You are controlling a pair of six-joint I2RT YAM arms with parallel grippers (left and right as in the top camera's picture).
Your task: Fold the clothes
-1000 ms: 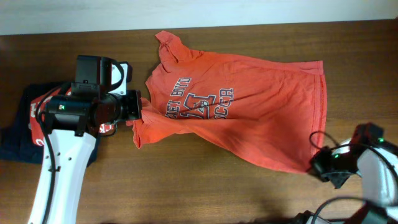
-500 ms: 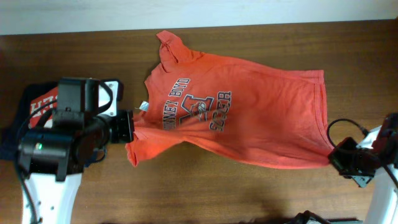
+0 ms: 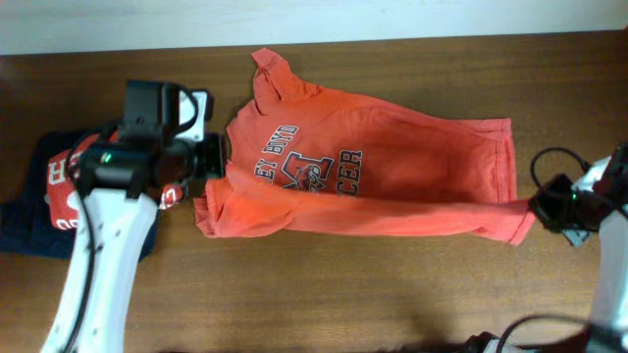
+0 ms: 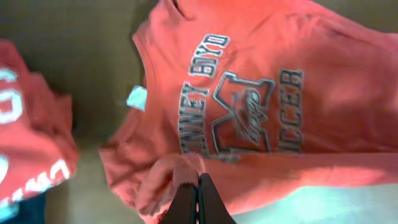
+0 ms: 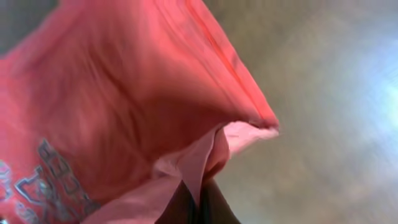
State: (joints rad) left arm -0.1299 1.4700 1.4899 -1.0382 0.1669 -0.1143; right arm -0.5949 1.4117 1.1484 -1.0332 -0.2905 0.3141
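The orange-red T-shirt [image 3: 392,172] lies print-up across the table, its navy lettering and big M showing. My left gripper [image 3: 211,165] is shut on its shoulder edge by the collar; the left wrist view shows the fingers [image 4: 198,186] pinching a fold of the shirt [image 4: 261,93]. My right gripper [image 3: 538,206] is shut on the hem corner at the right; the right wrist view shows the fingers [image 5: 198,193] clamping the cloth [image 5: 124,93]. The near edge of the shirt is stretched taut between the two grippers.
A red shirt with white print [image 3: 61,176] lies on a dark navy garment [image 3: 29,230] at the left edge, under my left arm; it also shows in the left wrist view [image 4: 31,137]. The brown wooden table [image 3: 324,294] shows in front. A pale wall strip runs along the back.
Both grippers have pulled apart, right one moving right and up. The shirt's near edge has drawn from a sagging diagonal into a straight taut line. The left gripper has shifted slightly.
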